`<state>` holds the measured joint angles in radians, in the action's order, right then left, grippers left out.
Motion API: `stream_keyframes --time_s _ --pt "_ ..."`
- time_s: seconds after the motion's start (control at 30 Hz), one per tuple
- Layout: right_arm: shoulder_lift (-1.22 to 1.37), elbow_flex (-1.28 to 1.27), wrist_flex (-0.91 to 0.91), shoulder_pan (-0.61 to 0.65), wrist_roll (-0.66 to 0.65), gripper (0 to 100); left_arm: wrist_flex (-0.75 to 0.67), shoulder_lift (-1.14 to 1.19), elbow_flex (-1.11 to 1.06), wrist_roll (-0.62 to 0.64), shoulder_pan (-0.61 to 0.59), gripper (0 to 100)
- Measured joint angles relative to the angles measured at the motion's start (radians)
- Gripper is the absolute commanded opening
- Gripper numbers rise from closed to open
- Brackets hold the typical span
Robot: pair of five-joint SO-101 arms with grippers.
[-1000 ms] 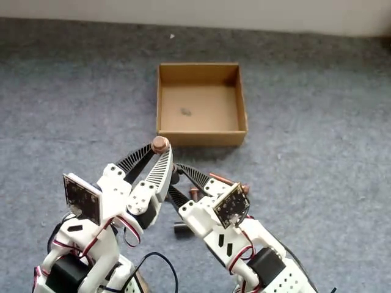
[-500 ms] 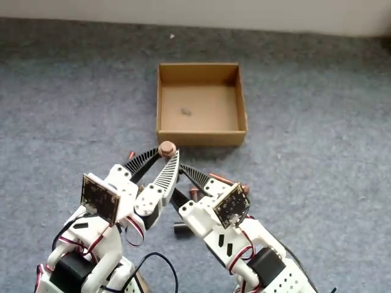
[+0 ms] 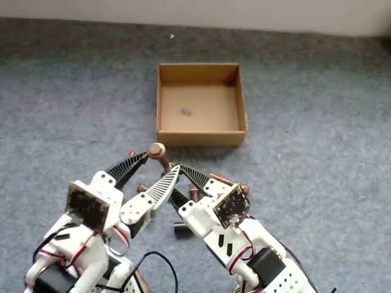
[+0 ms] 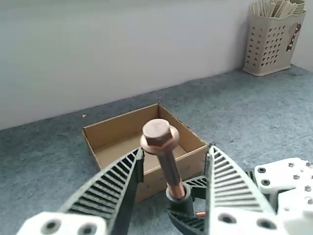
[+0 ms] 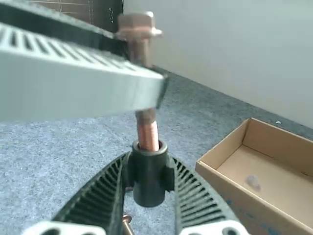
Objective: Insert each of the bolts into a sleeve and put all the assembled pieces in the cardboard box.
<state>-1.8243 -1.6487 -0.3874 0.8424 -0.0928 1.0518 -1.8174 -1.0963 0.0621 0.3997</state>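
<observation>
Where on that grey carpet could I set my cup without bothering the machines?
Bare carpet lies left and right of the cardboard box and behind it to the wall. Crowded in front of the box: left arm, right arm, bolt, sleeve, loose bolts.

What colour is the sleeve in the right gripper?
Black; the sleeve shows best in the right wrist view.

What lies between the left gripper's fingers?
The bolt, standing in the sleeve that the right gripper holds; the left wrist view shows it.
</observation>
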Motion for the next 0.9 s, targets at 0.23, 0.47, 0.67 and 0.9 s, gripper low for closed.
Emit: stream_keyframes --time_s 0.23,0.47,0.67,0.9 --pt "0.002 0.0 -0.002 -0.035 -0.002 0.5 0.106 0.0 0.074 -0.058 -0.009 22" --pt "0.0 0.006 -0.005 -0.041 -0.002 0.5 0.152 0.0 0.074 -0.068 -0.094 19" --pt "0.002 0.021 -0.158 -0.13 0.086 0.5 0.221 0.0 0.072 -0.071 -0.292 4" --pt "0.029 0.204 -0.407 -0.281 0.138 0.5 0.293 0.0 -0.069 -0.242 -0.422 1"
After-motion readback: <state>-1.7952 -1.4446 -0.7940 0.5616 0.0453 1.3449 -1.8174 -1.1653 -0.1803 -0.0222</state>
